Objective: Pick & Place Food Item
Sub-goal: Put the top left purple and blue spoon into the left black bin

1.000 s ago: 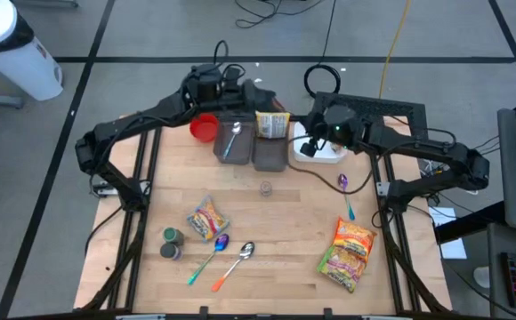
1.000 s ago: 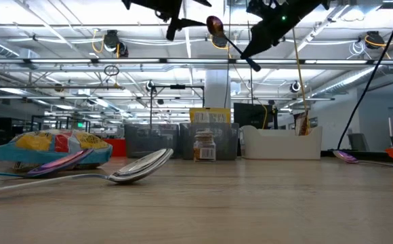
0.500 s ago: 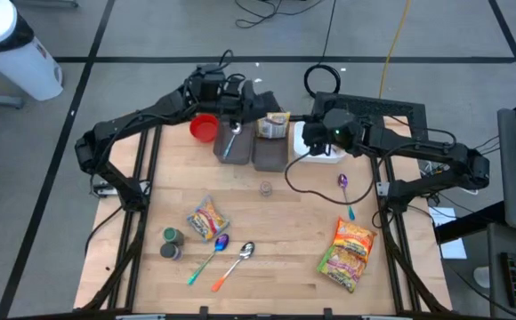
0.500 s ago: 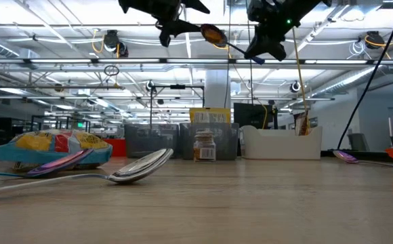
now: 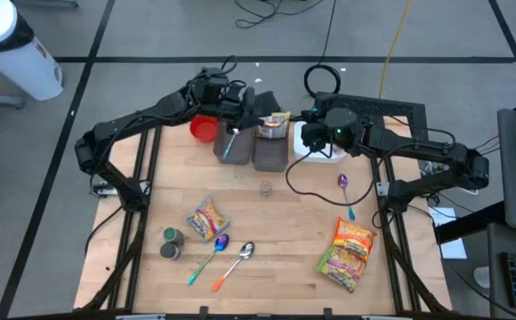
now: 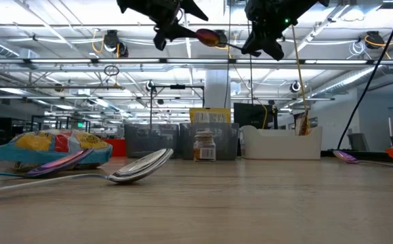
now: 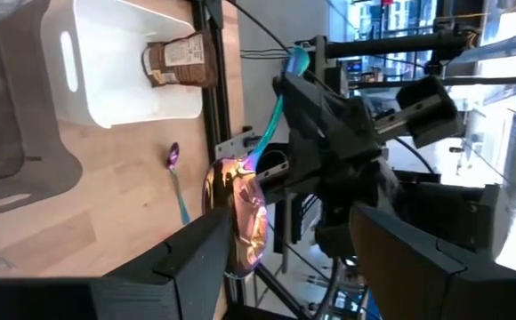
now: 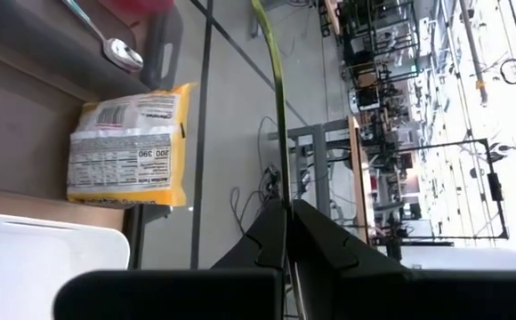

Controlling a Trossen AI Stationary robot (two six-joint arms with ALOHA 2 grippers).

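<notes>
Handover high over the back bins, spoons and snack bags on the table in front.
My right gripper (image 6: 263, 42) pinches the iridescent spoon (image 7: 247, 218) by its handle; my left gripper (image 6: 173, 28), jaws wide, has closed in on its bowl since a second ago.

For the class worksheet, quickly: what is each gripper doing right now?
Left gripper: fingers open around the spoon bowl, not closed on it.
Right gripper: shut on the spoon handle, high above the bins.
</notes>
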